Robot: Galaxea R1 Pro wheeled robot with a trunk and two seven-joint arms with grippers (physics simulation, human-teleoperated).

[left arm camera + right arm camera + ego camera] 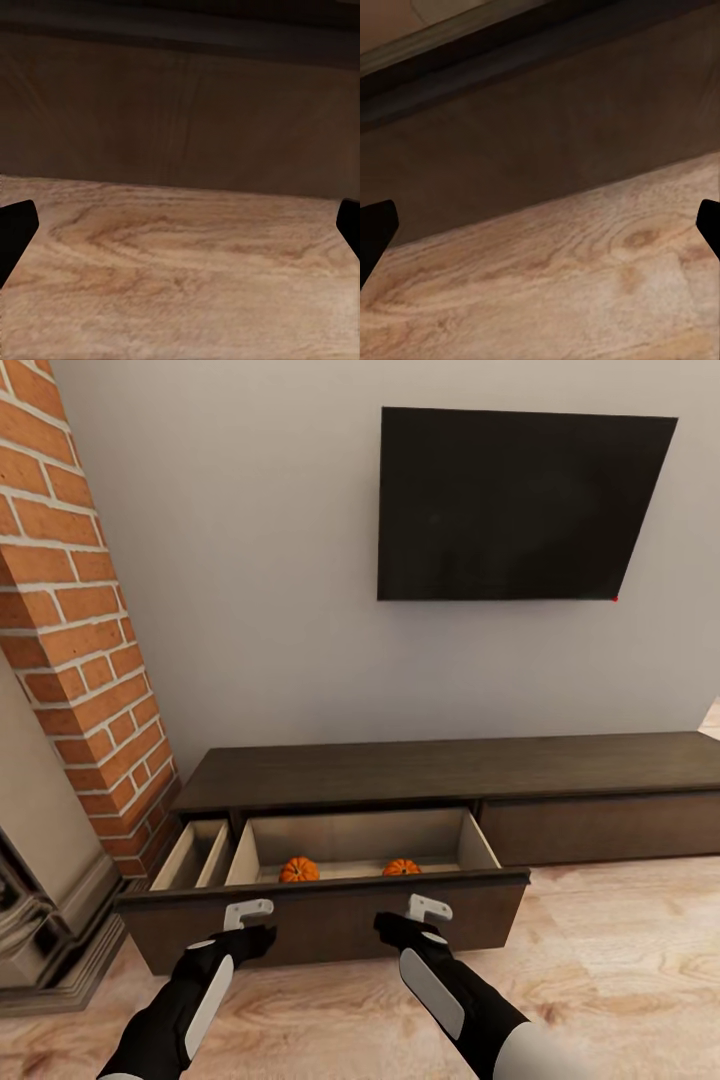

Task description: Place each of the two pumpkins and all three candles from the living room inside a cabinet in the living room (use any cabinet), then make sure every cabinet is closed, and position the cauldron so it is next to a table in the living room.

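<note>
The cabinet stands against the wall under a television; its wide drawer is pulled out, with two pumpkins lying well apart inside; the left end effector and right end effector, both spread, sit at the drawer front above the wood floor.

Both black-and-white arms reach forward, low and roughly parallel. The left gripper and the right gripper hold their black fingers spread wide, grasping nothing.
</note>
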